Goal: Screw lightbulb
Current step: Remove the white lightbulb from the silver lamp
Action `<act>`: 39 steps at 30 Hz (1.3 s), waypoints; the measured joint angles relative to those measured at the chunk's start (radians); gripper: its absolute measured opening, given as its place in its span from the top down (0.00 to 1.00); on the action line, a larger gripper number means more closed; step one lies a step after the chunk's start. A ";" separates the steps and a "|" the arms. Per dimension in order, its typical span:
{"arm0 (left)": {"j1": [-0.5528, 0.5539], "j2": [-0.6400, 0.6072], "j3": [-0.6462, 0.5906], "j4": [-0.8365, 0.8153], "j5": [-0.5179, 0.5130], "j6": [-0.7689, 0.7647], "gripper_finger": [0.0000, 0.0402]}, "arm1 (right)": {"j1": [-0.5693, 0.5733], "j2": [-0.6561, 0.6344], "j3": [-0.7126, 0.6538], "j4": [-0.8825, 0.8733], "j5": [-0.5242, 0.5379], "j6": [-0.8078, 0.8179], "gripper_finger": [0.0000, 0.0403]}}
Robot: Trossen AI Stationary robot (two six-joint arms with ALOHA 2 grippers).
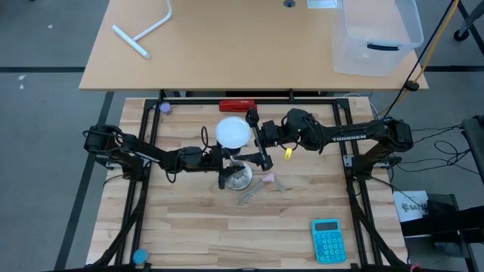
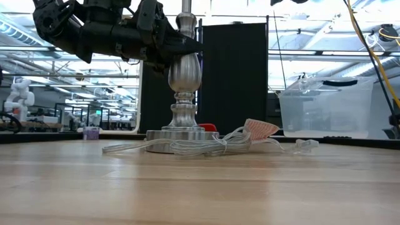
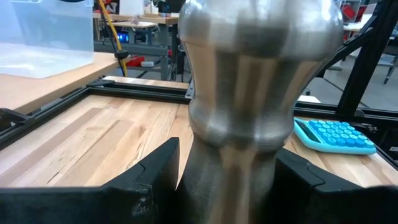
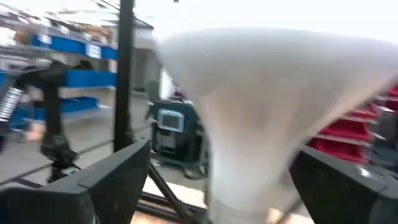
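Note:
The white lightbulb point(image 1: 233, 132) point(image 4: 273, 106) sits on top of the upright silver lamp stand point(image 2: 184, 75), whose round foot point(image 1: 240, 178) rests on the wooden table. The socket is hidden under the bulb's dome. My left gripper point(image 1: 223, 165) point(image 3: 227, 180) comes from the table's left and is shut on the stand's stem. My right gripper point(image 1: 256, 140) point(image 4: 221, 149) comes from the right and is open. Its fingers point(image 4: 118, 180) stand on either side of the bulb's tapering neck, a gap showing on each side. The bulb is above the low view's top. My left gripper pinches the stand's silver stem point(image 3: 233, 155) between its two fingers point(image 3: 155, 180), just above the stem's wide bulge. It comes nearly level from the table's left, the fingers lying across the stem. The stand is upright, its foot point(image 2: 181, 134) on the table.
A clear cord point(image 2: 187, 148) and a small pink plastic piece point(image 2: 259, 128) lie by the foot. A red object point(image 1: 237, 105) lies at the far edge, a blue calculator point(image 1: 327, 240) near right. A clear bin point(image 1: 376, 34) stands on the far table.

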 joint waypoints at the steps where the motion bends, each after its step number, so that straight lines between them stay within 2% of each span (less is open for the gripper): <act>1: 0.000 0.000 0.000 0.000 0.000 0.000 0.53 | -0.002 -0.016 0.000 -0.031 0.019 -0.008 0.09; 6: 0.000 0.000 0.000 -0.001 0.009 0.001 0.53 | -0.003 -0.094 0.000 -0.192 0.179 -0.103 0.12; 13: 0.000 0.000 0.000 0.001 0.013 0.015 0.53 | 0.024 -0.145 0.001 -0.311 0.296 -0.145 0.13; 21: -0.001 0.000 0.000 0.001 0.016 0.019 0.53 | 0.101 -0.149 0.000 -0.370 0.351 -0.117 0.13; 25: -0.001 0.000 0.000 0.000 0.010 0.020 0.53 | 0.167 -0.149 -0.004 -0.372 0.547 -0.134 0.13; 27: -0.001 0.000 0.000 0.000 0.008 0.019 0.53 | 0.193 -0.149 -0.017 -0.354 0.651 -0.146 0.13; 29: -0.001 0.000 0.000 0.000 0.007 0.019 0.53 | 0.213 -0.148 -0.040 -0.300 0.702 -0.138 0.13; 31: -0.001 0.000 0.000 0.001 0.005 0.019 0.53 | 0.235 -0.133 -0.064 -0.201 0.738 -0.115 0.13; 34: -0.001 0.000 0.000 0.001 0.000 0.019 0.53 | 0.272 -0.086 -0.083 -0.056 0.846 -0.134 0.13; 39: -0.001 0.000 0.000 0.001 -0.002 0.018 0.53 | 0.300 0.004 -0.083 0.105 0.862 -0.166 0.13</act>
